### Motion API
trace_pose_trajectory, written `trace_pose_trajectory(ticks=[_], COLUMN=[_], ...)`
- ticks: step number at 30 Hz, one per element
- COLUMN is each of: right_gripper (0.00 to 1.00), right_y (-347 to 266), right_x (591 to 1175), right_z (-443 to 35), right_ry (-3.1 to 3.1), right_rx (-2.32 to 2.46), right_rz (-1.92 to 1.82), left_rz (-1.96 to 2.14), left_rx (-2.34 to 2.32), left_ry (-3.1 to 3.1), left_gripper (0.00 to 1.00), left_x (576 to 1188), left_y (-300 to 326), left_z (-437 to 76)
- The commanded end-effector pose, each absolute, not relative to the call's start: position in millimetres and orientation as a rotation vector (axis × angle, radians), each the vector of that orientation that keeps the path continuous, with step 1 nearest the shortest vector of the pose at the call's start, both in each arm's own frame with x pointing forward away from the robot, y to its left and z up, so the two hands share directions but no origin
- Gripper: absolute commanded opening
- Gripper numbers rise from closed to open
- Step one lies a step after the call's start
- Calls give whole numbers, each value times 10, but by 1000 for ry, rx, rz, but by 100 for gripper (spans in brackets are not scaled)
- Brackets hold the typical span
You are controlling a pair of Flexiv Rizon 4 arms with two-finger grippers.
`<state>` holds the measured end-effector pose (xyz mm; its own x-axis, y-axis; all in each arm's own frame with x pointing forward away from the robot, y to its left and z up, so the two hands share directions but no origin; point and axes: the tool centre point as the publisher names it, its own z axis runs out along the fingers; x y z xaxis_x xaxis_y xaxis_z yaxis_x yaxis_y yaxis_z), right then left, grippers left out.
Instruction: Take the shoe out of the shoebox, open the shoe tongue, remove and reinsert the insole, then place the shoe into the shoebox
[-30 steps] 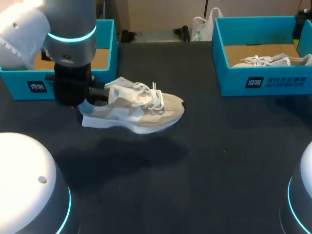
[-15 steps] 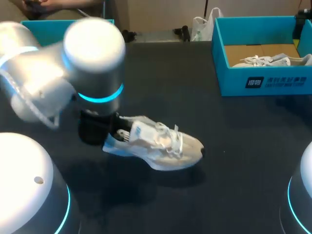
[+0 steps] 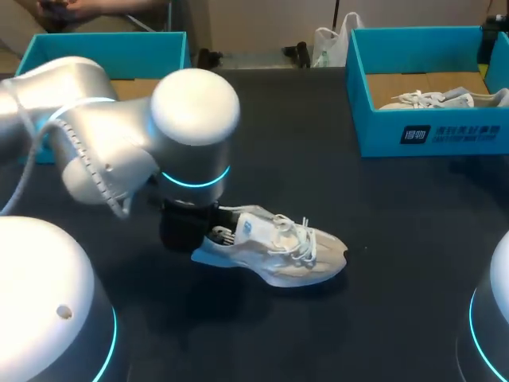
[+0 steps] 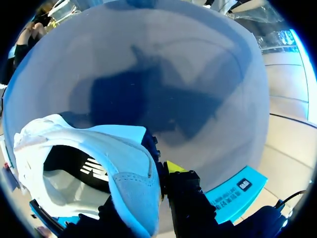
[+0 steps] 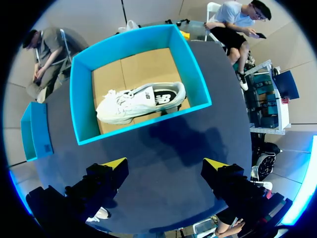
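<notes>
**Item 1, shoe** [image 3: 278,253]: a pale beige-and-white trainer with white laces. It sits at lower centre of the head view, toe toward the right, outside both boxes, over the dark table [image 3: 374,318]. Whether the sole rests on the tabletop or hangs just above it cannot be told.

**Item 2, left arm** [image 3: 159,135]: silver with a cyan-lit ring. It enters from the left edge and fills the left-centre of the frame. It covers the shoe's heel.

**Item 3, left gripper** [image 4: 153,186]: clamped narrow on the shoe's heel collar. In the left wrist view one yellow tip shows just outside the heel wall. The other finger is hidden behind the padded collar, with only dark housing showing beneath. The shoe's dark interior and printed insole lie beside the gripper, and the toe is out of sight.

**Item 4, right gripper** [image 5: 165,166]: fingers spread wide and holding nothing, both yellow tips plain. Only one finger is seen in the head view, at the upper right edge.

**Item 5, right shoebox** [image 3: 429,131]: teal, upper right of the head view, cut by the frame edge. It holds a second shoe [image 3: 445,99], white and half hidden behind the near wall. In the right wrist view the box lies ahead of the spread fingers, with that shoe shown whole on the cardboard floor.

**Item 6, left shoebox** [image 3: 103,46]: teal, upper left of the head view, largely behind the left arm. Its interior is hard to make out.
</notes>
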<state>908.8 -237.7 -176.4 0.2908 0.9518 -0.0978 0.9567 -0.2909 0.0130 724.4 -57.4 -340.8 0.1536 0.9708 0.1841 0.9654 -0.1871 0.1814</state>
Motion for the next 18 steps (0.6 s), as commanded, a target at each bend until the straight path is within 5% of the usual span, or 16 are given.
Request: trace_pose_trajectory(ticks=[1, 18], right_gripper=[100, 100], right_y=[-2376, -2376], right_x=[9082, 9082], right_z=[-1766, -1766], right_ry=[1826, 1826], right_rx=[2468, 2468], right_rz=[-108, -108], left_rz=[439, 384], left_rx=[2374, 2382], left_ry=[2032, 2021], left_gripper=[0, 0], left_x=[7279, 7175], left_y=[-826, -940], left_z=[-3558, -3711])
